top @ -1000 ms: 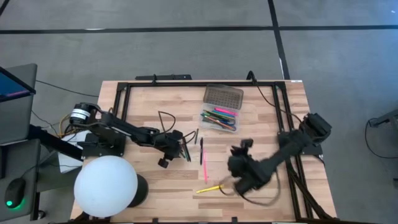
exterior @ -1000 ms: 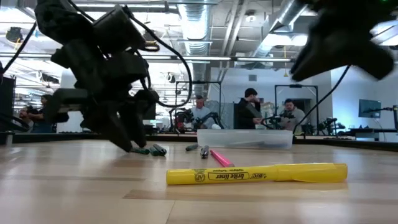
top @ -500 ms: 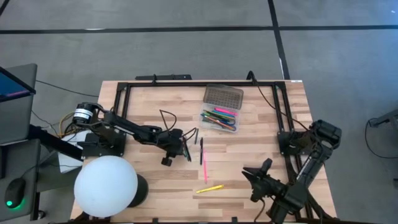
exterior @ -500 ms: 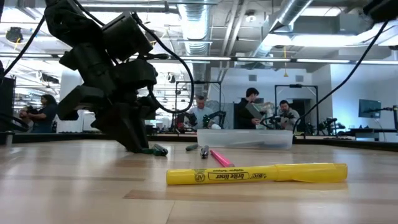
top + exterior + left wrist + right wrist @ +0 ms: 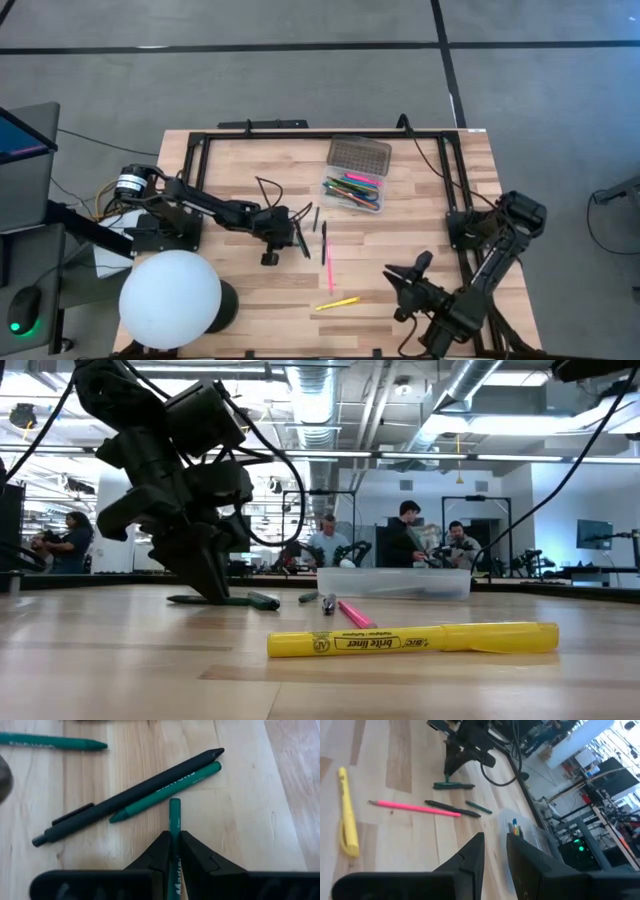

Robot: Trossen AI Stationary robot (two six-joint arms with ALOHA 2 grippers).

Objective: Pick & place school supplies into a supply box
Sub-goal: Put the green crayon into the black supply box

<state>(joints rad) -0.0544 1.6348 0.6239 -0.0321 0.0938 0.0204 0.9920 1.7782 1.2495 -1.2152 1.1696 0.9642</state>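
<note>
From my station I see the left gripper (image 5: 296,236) low over the wooden table (image 5: 240,160), its two dark fingers nipped tight on a thin green marker (image 5: 173,822); the marker's long axis runs straight out between the fingers, its free end pointing at a black pen (image 5: 130,797) and a green pencil (image 5: 165,792) that lie side by side, parallel, on a slant just beyond it; another green pen (image 5: 50,741) lies apart, crosswise; the table is pale, planked wood with visible grain. In the overhead view a slim pink pen (image 5: 328,268) lies with its length running from the far side of the table toward the near edge, and a yellow highlighter (image 5: 338,302) lies nearer the front edge, roughly crosswise with a slight tilt; in the low view its barrel is glossy plastic, printed with lettering. The supply box (image 5: 353,192) sits toward the back, a clear rounded tray holding colourful pens, with its brownish dotted lid (image 5: 359,155) touching it on the far side. The right gripper (image 5: 407,276) hovers off the table near the front right, its fingers a narrow gap apart and holding nothing.
</note>
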